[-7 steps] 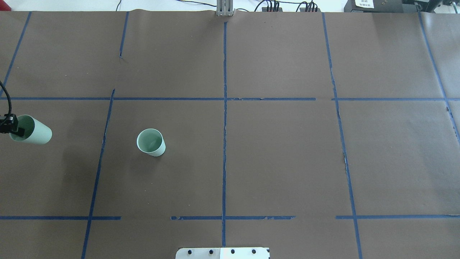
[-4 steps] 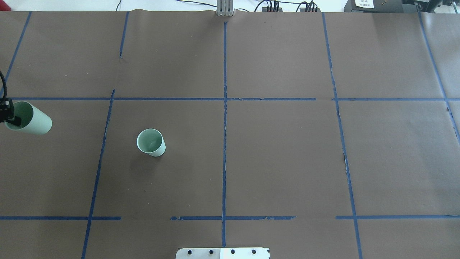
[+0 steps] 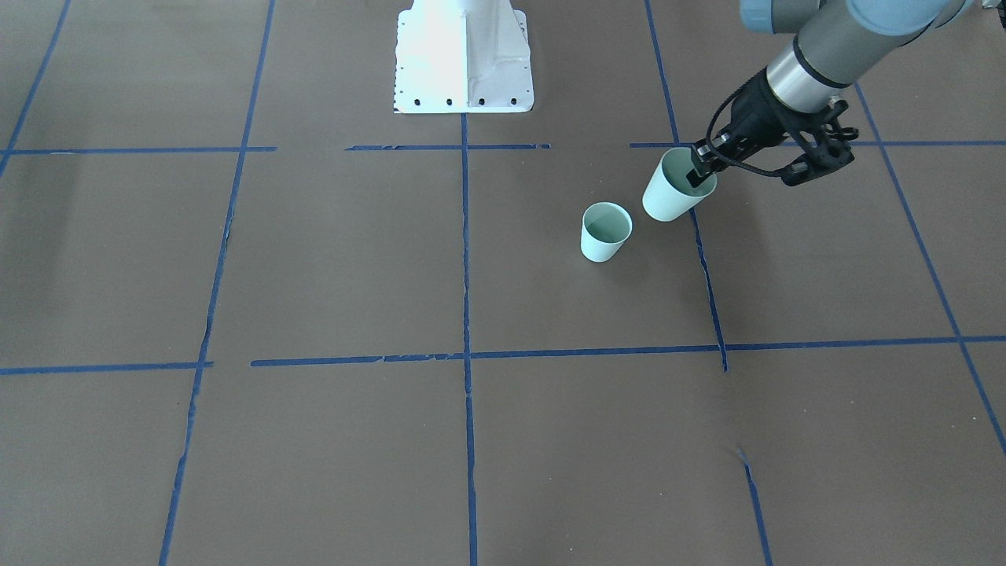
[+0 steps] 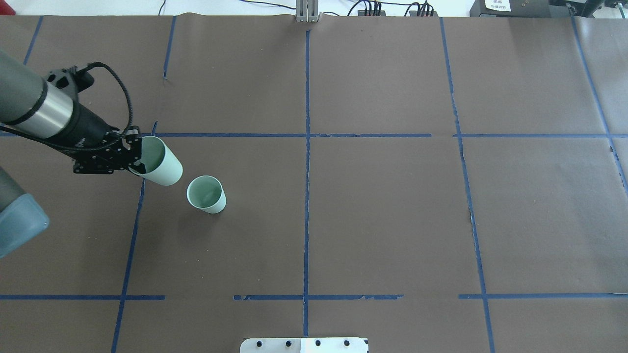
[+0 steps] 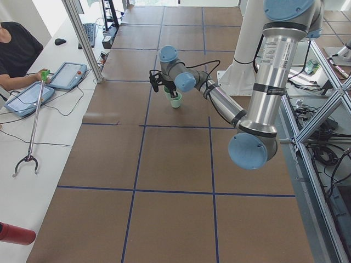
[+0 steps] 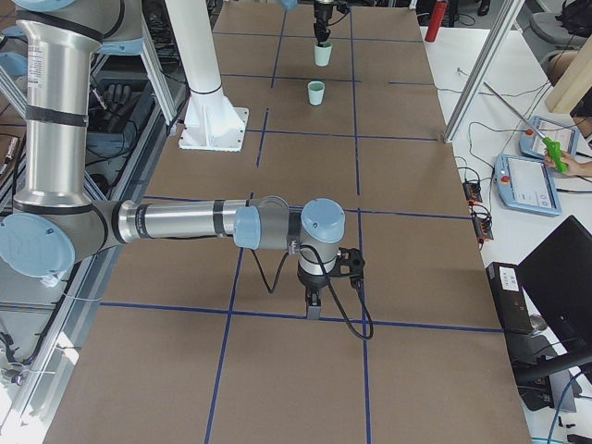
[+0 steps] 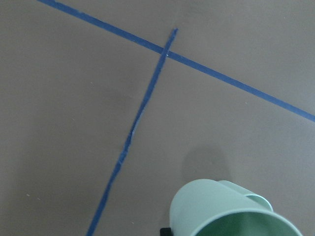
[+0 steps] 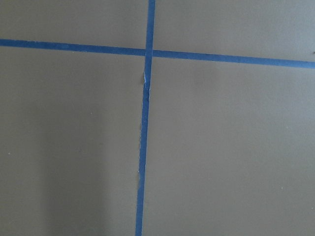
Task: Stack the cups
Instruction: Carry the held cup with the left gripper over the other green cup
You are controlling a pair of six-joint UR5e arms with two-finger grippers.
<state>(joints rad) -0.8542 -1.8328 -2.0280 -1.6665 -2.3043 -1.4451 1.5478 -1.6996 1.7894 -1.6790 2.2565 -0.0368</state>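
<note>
Halfway there: one cup lifted, not yet nested.
Your left pincer (image 4: 133, 157) grips the carried cup (image 4: 164, 170), tilted, just beside the standing cup (image 4: 206, 194) (right pincer (image 6: 313, 310): empty; open or closed, cannot tell).

The tilted cup (image 4: 162, 167) hangs, seemingly clear of the table (image 4: 392, 206), just left of the upright cup (image 4: 206, 194).

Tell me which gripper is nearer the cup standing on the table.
Left. The left gripper, gripping the second cup by its rim, hangs just beside the standing cup. The right gripper is far off, toward the right end of the table.
</note>
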